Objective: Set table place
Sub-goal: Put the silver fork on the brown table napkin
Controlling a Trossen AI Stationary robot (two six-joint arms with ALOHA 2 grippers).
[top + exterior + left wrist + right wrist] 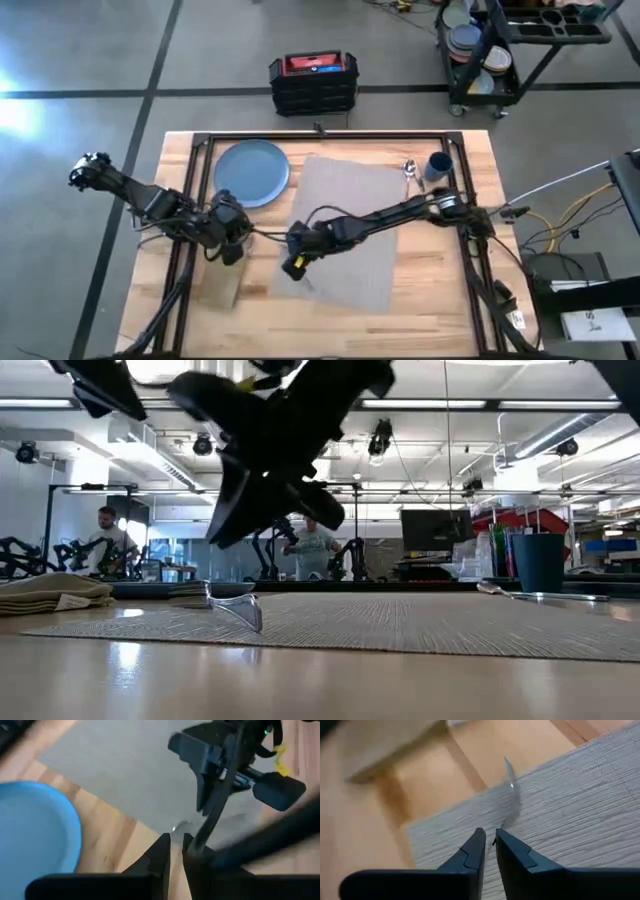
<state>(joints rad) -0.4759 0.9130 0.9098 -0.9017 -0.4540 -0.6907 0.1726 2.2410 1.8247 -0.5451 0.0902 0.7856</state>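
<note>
The right gripper (489, 851) hung low over the placemat (350, 230) near its left edge, fingers nearly closed and holding nothing. Just beyond the fingertips a silver utensil (511, 787) lay on the mat, reaching toward its edge; which piece it was could not be told. The left gripper (176, 847), fingers also almost together and empty, hovered beside the mat. Farther out sat the plate (251, 172), napkin (219, 285), spoon (410, 169) and cup (438, 166).

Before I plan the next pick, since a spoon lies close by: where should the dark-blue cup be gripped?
Grip the cup across its rim, coming straight down. It stands upright with its mouth open, and the spoon lies close beside it, so a sideways approach would probably knock one of them.
</note>
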